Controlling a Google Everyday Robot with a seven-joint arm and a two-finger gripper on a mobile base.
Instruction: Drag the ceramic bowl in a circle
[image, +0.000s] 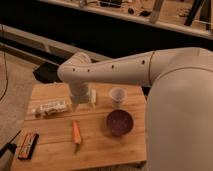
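The ceramic bowl (119, 122), round, shallow and dark maroon, sits on the wooden table (100, 155) right of centre. My gripper (86, 103) hangs from the white arm over the back middle of the table, to the left of the bowl and farther back, apart from it. Its jaws stand open with nothing between them; one pale finger (93, 97) shows beside the wrist.
A small white cup (117, 96) stands just behind the bowl. An orange carrot (76, 134) lies left of the bowl. A pale snack packet (51, 108) lies at the left, and a dark bar (28, 145) rests at the front left corner. The big white arm covers the right side.
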